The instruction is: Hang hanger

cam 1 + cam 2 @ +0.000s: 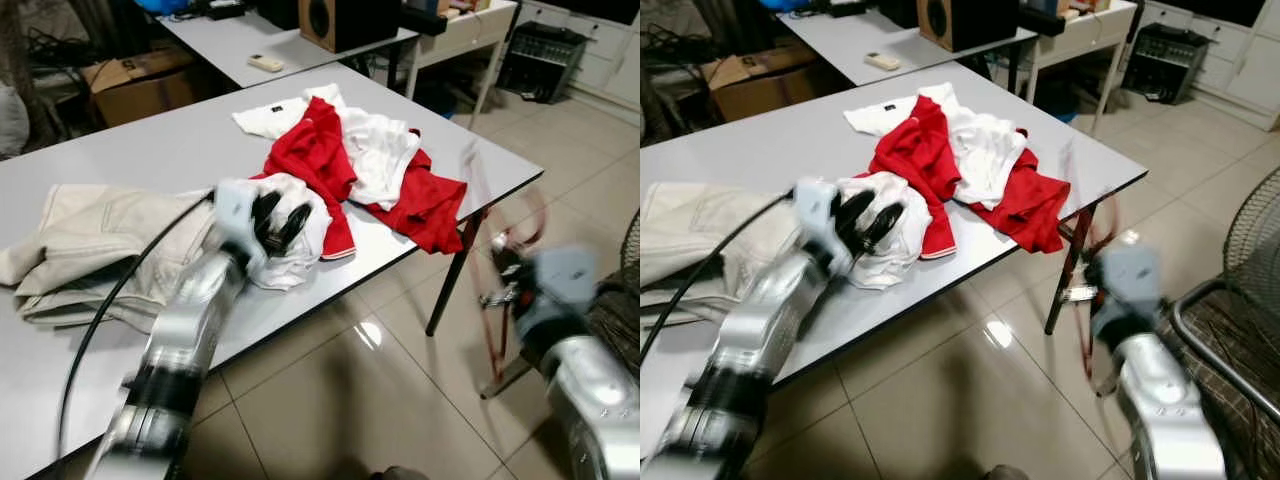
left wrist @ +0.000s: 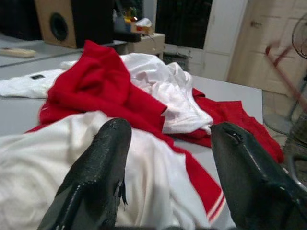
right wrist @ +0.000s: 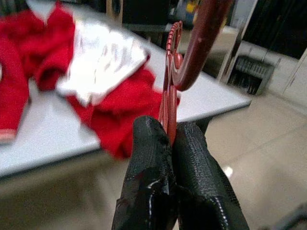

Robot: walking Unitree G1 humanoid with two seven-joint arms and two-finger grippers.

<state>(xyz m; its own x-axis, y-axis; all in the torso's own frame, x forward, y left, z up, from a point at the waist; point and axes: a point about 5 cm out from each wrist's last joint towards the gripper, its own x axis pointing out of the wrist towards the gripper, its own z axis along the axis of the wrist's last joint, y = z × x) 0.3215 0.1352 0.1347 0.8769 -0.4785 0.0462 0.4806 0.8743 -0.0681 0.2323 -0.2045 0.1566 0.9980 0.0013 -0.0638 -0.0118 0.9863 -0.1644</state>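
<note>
A dark red hanger (image 3: 171, 81) stands upright between the fingers (image 3: 148, 158) of my right gripper (image 3: 169, 136), which is shut on its stem. In the eye views this hanger (image 1: 490, 250) is blurred, off the table's right front corner and above the floor. My left gripper (image 1: 277, 222) hovers open over a white shirt (image 1: 300, 240) at the table's front edge. Between its black fingers (image 2: 103, 158) I see the white shirt (image 2: 72, 163) and a red garment (image 2: 91, 86). Red and white clothes (image 1: 370, 160) lie heaped on the grey table (image 1: 150, 150).
A beige garment (image 1: 90, 245) lies on the table's left part. A second table (image 1: 250, 40) with a speaker (image 1: 345, 20) stands behind. Tiled floor (image 1: 380, 400) spreads to the right. A fan's wire guard (image 1: 1240, 270) stands at the far right.
</note>
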